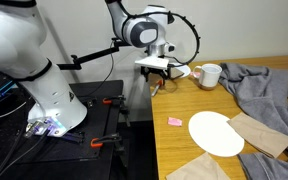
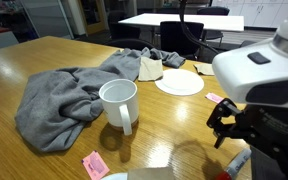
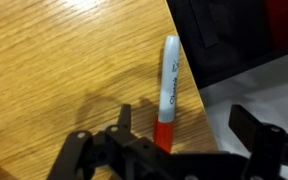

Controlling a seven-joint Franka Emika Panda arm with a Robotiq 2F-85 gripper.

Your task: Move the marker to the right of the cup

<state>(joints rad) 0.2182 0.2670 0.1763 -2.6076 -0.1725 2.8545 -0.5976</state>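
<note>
Wooden table point(image 1: 169, 145): cup point(image 1: 210, 75) point(image 2: 119, 103) in both exterior views, marker point(image 3: 168, 90) in wrist view.

The surface point(image 3: 44, 60) is grained, faintly shiny wood, the cup point(image 2: 118, 100) glossy ceramic, the cloth point(image 2: 54, 105) beside the cup matt grey.

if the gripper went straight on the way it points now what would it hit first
Most likely the marker. In the wrist view it lies on the table near the edge, between the fingers of the open gripper. How far above it the gripper is, I cannot tell.
</note>
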